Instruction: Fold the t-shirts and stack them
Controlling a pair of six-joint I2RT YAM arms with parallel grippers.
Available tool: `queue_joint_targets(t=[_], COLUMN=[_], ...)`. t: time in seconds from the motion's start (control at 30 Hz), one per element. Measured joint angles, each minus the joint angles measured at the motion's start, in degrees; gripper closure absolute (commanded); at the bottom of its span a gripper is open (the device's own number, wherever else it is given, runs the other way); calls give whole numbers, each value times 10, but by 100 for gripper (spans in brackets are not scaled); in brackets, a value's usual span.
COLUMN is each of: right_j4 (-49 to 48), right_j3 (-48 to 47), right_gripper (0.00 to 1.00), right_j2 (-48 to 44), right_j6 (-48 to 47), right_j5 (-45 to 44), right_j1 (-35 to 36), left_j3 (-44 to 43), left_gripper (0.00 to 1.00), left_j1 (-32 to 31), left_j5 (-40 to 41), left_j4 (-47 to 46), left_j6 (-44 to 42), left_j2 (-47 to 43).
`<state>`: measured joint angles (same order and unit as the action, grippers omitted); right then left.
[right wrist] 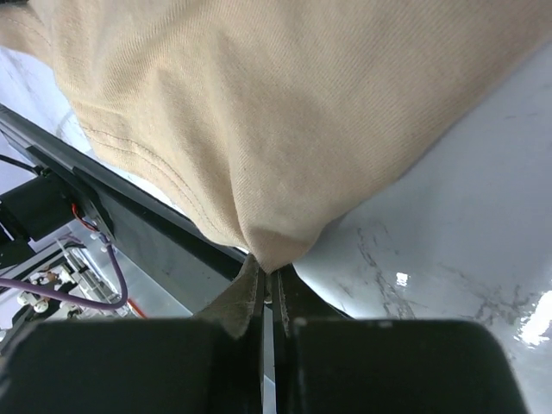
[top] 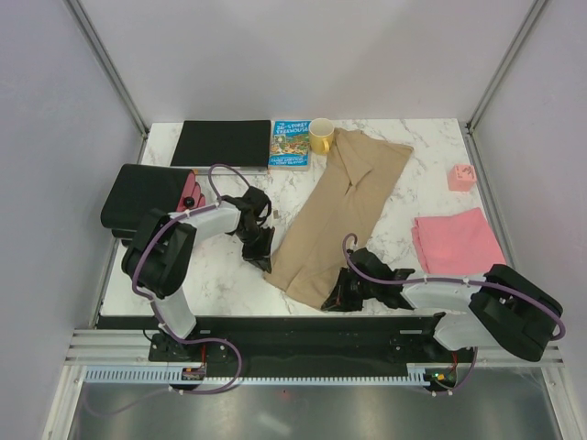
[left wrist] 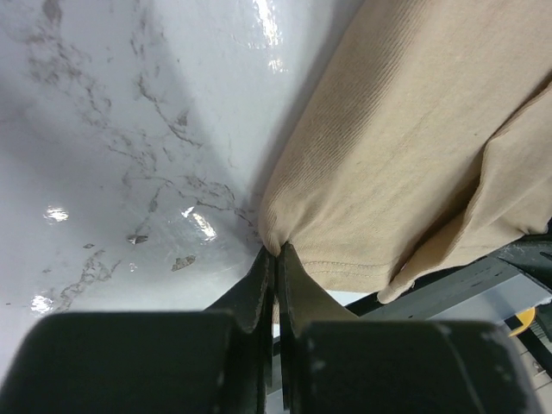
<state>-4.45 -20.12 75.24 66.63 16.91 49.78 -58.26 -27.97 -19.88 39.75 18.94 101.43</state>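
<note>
My left claw point(left wrist: 276, 252) and right claw point(right wrist: 267, 269) pinch shut on the tan t-shirt point(top: 348, 197) at its hem corners. It stretches away from them across the desk point(top: 417, 179) toward a yellow mug point(top: 321, 136) and book point(top: 290, 145). The pink t-shirt point(top: 457, 240) lies right of my right claw.

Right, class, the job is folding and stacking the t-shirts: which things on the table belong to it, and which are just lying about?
Job: tan shirt, its near end pinched by the left gripper and right gripper; pink shirt, folded.
Lying about: book, mug, black pad, drawer box, pink block.
</note>
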Motion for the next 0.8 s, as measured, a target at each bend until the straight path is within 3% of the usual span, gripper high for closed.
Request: queue_joint_targets(t=[0.1, 0.2, 0.5, 0.8], right_j4=[11, 25, 109, 49], right_j3=[-2, -15, -14, 76], right_gripper=[56, 48, 46, 46], right_j2=[-5, -14, -118, -166], right_j6=[0, -2, 7, 74], right_j5=[2, 3, -31, -44], right_j1=[0, 0, 3, 2], left_j3=[7, 10, 14, 16], left_gripper=[98, 98, 98, 98], left_j1=[0, 0, 0, 0], left_j5=[-6, -13, -23, -28], left_j4=[-8, -11, -14, -16], left_j6=[0, 0, 0, 0], left_j2=[-5, -5, -5, -5])
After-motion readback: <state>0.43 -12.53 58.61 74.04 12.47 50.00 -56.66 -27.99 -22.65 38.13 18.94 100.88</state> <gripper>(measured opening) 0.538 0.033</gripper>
